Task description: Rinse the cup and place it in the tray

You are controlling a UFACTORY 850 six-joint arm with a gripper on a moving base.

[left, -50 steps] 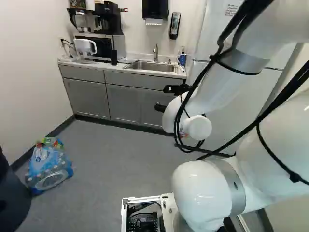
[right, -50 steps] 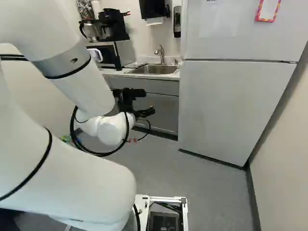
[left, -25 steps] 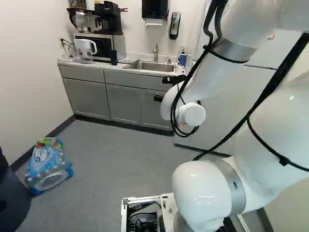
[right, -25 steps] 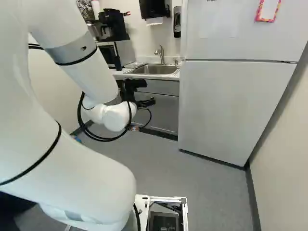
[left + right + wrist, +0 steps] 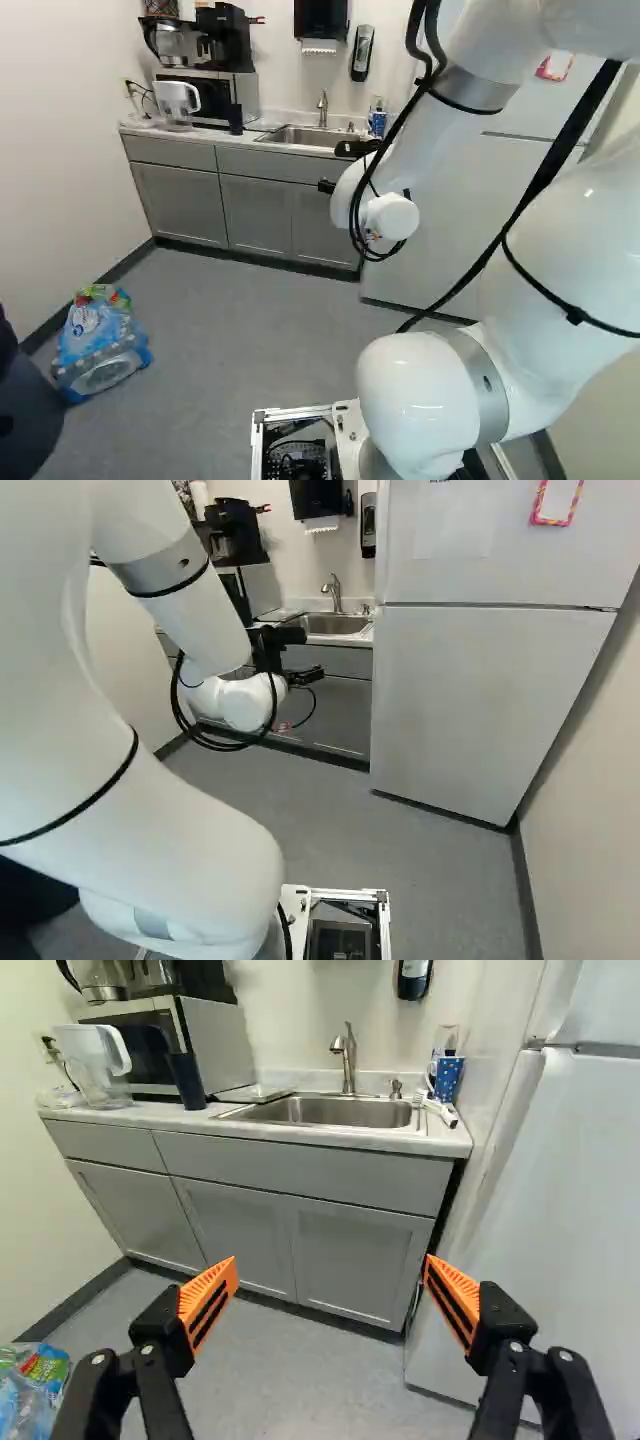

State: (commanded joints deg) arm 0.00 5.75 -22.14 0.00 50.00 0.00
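Bottled-water pack [image 5: 100, 345] is set on floor [image 5: 230, 320] at left of left base view | counter [image 5: 150, 1117] is seen well ahead of gripper [image 5: 314, 654], space left before its front edge; jaws are spread wide | blue cup [image 5: 449, 1080] is stood beyond them, beside sink [image 5: 335, 1113] | fridge [image 5: 480, 710] is placed near counter end

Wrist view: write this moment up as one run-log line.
black two-finger gripper: open, empty | ahead of it: grey cabinets | blue dotted cup: beside steel sink, ungripped | tray: cannot identify
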